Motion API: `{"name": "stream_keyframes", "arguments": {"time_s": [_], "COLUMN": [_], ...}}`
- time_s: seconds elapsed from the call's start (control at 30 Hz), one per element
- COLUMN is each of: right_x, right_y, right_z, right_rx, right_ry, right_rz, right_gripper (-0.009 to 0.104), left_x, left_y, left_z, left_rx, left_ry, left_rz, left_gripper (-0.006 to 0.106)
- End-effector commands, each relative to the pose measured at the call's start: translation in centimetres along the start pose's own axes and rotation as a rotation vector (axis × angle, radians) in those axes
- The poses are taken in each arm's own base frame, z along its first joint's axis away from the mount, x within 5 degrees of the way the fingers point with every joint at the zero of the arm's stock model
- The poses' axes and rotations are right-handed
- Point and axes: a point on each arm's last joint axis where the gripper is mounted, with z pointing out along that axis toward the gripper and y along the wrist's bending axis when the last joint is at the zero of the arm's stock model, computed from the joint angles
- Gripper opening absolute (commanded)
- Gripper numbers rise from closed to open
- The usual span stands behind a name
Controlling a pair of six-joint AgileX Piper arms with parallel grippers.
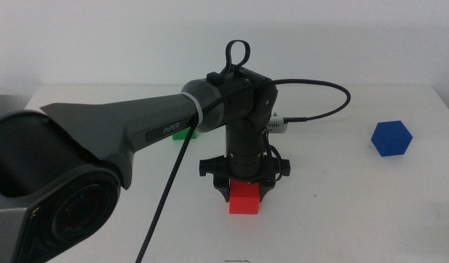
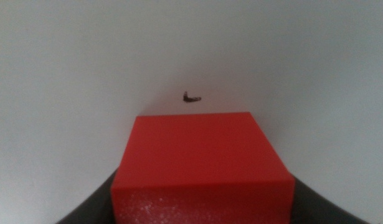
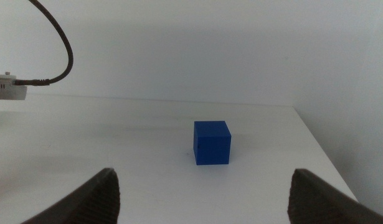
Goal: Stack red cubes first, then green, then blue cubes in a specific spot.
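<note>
A: Red cube (image 1: 245, 198), where does it sit?

B: On the white desk (image 1: 341, 212), near the front middle, flat on its base. The left end effector (image 1: 244, 191) comes straight down over it, and its two dark jaws press the cube's sides (the left wrist view shows the red block filling the gap between them), so it is clamped on the red cube.

A: Anything near the red cube on the desk?

B: A small dark speck (image 2: 191, 97) on the white surface just beyond it.

A: And the other cubes?

B: The green cube (image 1: 185, 134) lies behind the red cube and to its left, mostly hidden by the left arm. The blue cube (image 1: 392, 138) stands well apart from the red cube, off to its right and a little farther back.

A: The right end effector?

B: The right end effector (image 3: 203, 194) faces the blue cube (image 3: 212, 142) from a distance, jaws spread wide, holding nothing. A black cable (image 1: 319, 95) loops behind the left arm.
</note>
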Motion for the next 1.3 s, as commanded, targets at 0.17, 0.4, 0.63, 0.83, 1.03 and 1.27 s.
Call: {"name": "stream_keyframes", "arguments": {"time_s": [0.17, 0.4, 0.63, 0.83, 1.03, 1.27], "right_x": [-1.1, -1.1, -1.1, -1.1, -1.1, -1.1], "right_y": [0.0, 0.0, 0.0, 0.0, 0.0, 0.0], "right_z": [-0.2, -0.2, -0.2, -0.2, -0.2, -0.2], "right_rx": [-0.002, -0.002, -0.002, -0.002, -0.002, -0.002], "right_ry": [-0.100, -0.100, -0.100, -0.100, -0.100, -0.100], "right_rz": [-0.017, -0.017, -0.017, -0.017, -0.017, -0.017], "right_gripper": [0.092, 0.092, 0.092, 0.092, 0.092, 0.092], "left_x": [0.2, 0.3, 0.8, 1.2, 1.7, 2.0], "left_y": [0.0, 0.0, 0.2, 0.8, 1.6, 4.1], "left_z": [-3.6, -4.4, -7.4, -11.8, -17.9, -22.9], "left_rx": [0.016, 0.022, 0.055, 0.092, 0.093, 0.051], "left_ry": [-0.063, -0.075, -0.117, -0.174, -0.329, -0.511], "left_rz": [0.019, 0.018, 0.021, 0.023, 0.104, 0.072], "left_gripper": [0.094, 0.093, 0.093, 0.093, 0.093, 0.093]}}
